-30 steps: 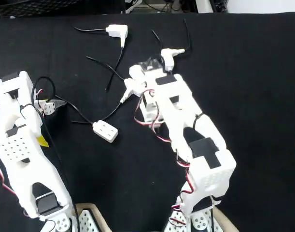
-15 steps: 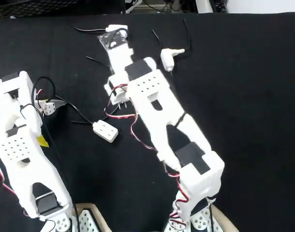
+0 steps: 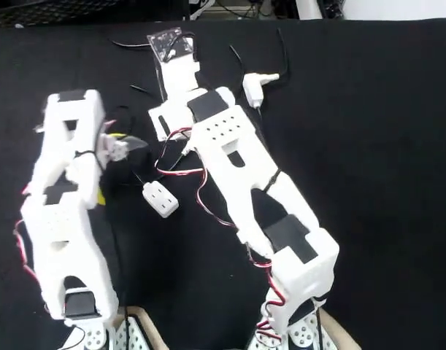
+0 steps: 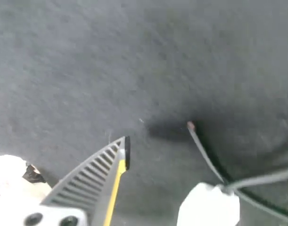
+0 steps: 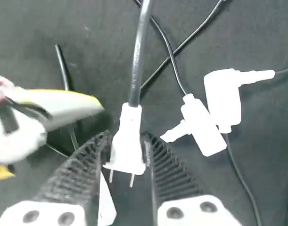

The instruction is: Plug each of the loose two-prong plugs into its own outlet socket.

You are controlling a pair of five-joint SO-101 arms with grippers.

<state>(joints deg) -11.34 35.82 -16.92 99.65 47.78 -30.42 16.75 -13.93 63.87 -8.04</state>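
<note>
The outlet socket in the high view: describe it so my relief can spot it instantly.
On the black table, look between the left arm and the right arm. The outlet socket lies flat with a thin black cord: a small white rectangular block with slots on top and no prongs, unlike the angled plug farther back.

- High view: the right pincer [image 3: 170, 45] covers the plug [image 5: 127, 148] it holds.
- High view: the left pincer [image 3: 122, 146] is a smear — outline lost.
- Left wrist view: a white lump [image 4: 207, 208] on a cord [image 4: 205, 155], cut off by the edge — unidentifiable.
</note>
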